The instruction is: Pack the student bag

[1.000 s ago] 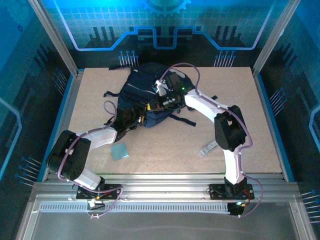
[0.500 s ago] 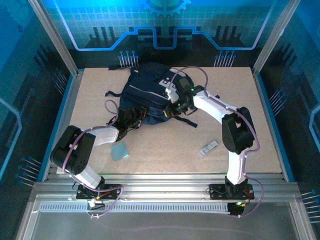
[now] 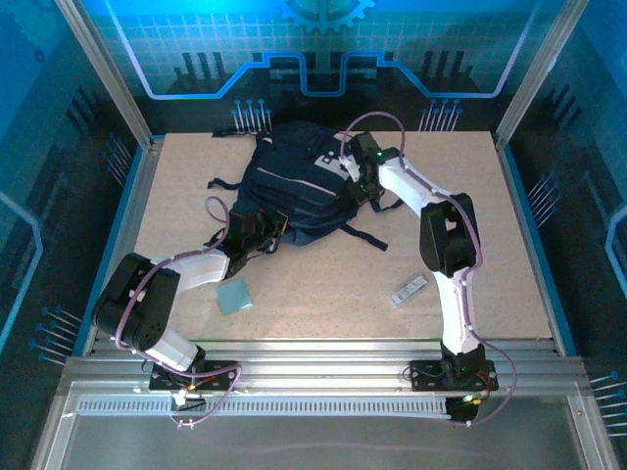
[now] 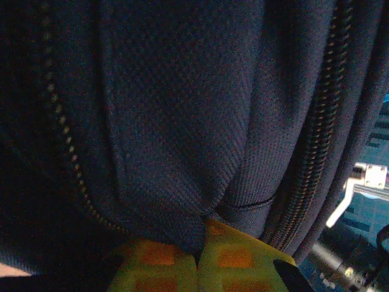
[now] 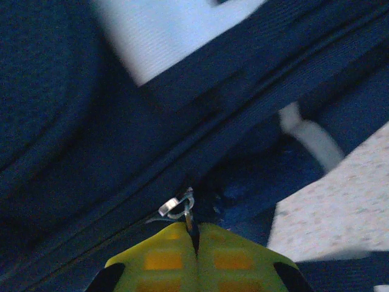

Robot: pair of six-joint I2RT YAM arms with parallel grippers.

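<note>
The student bag (image 3: 294,186), a dark navy backpack with black straps and thin grey stripes, lies at the table's back middle. My left gripper (image 3: 263,227) is at its near left edge, shut on a fold of the navy fabric (image 4: 182,152) between two zipper tracks; the yellow pads (image 4: 158,264) pinch that fold. My right gripper (image 3: 364,184) is at the bag's right side, shut on the metal zipper pull (image 5: 182,205), which sits on a closed zipper line. Beside it lies the bag's white-grey patch (image 5: 176,30).
A pale teal square card (image 3: 233,296) lies on the table near the left arm. A small grey-white flat device (image 3: 409,290) lies near the right arm. A black strap (image 3: 364,238) trails from the bag toward the table's middle.
My right gripper has travelled from the bag's middle out to its right side, drawing the zipper pull along. The bag's opening has closed up and flattened. The left gripper has closed on the fabric.
</note>
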